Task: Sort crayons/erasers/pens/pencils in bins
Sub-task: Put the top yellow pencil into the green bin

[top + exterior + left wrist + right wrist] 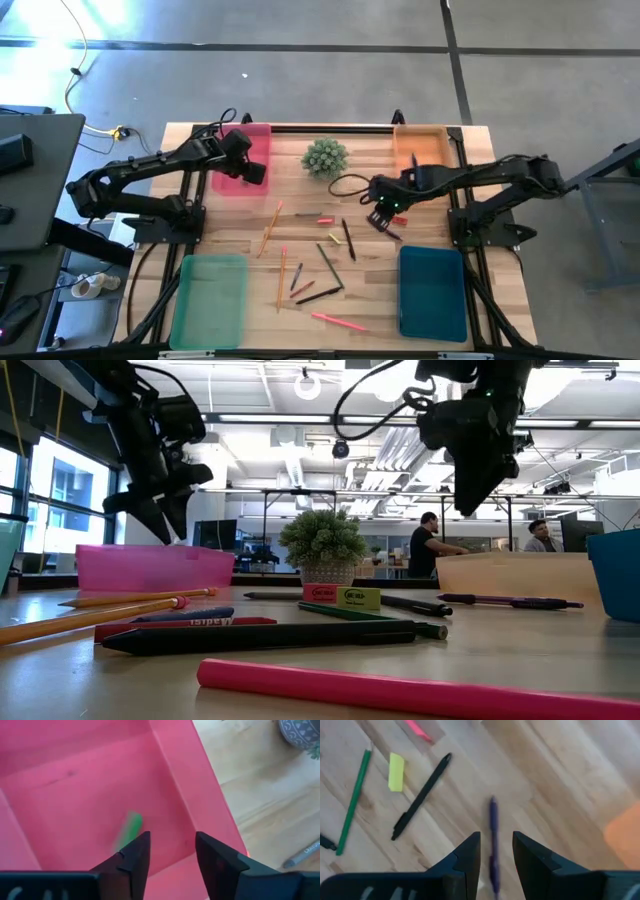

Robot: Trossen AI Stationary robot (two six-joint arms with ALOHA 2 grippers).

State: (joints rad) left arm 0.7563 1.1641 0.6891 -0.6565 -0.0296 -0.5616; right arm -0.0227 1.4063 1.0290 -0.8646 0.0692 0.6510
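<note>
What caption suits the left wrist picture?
Left gripper, fingers apart, above the pink bin with a green eraser inside.

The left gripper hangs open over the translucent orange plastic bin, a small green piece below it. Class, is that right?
Not quite: the left gripper hangs open over the translucent pink plastic bin, not the orange one, with the small green piece below it. The left wrist view shows this.

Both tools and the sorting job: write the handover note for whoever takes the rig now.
Left tool: open above the pink translucent plastic bin; a small green eraser shows blurred below it in that bin.
Right tool: open, empty, over a slim purple pen on the wooden table.
Orange bin: one dark stick. Light green bin and teal-blue bin: empty.
Left: loose sticks and erasers mid-table.
</note>
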